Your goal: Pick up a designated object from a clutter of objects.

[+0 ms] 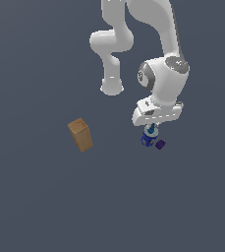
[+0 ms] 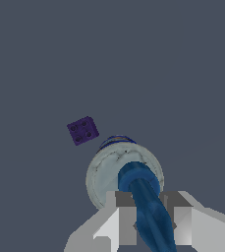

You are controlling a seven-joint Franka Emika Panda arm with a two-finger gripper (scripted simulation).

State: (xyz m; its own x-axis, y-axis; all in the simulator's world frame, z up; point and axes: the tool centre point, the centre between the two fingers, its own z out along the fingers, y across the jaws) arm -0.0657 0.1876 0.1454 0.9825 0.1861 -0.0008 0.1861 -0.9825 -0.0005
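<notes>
1. The tool (image 2: 146,224) has its two fingers closed in snug on the slender blue piece (image 2: 146,206), which runs straight up between them in the wrist view. So it's gripped, not just hovered over.
2. The piece sits directly above the round blue can (image 2: 104,172) with the pale top; I can't tell if they're touching.
3. In the exterior view, the whole cluster is tucked under the tool (image 1: 151,129), with the purple cube (image 1: 160,144) just beside it at about 4 o'clock, and the tan box (image 1: 80,135) well apart at 9 o'clock.
4. My take: lift straight up and slowly. Any sideways drift could knock the can or nudge the cube.
5. The piece is skinny and smooth-looking, so I'd guess it could slip or twist; keep the squeeze steady.
</notes>
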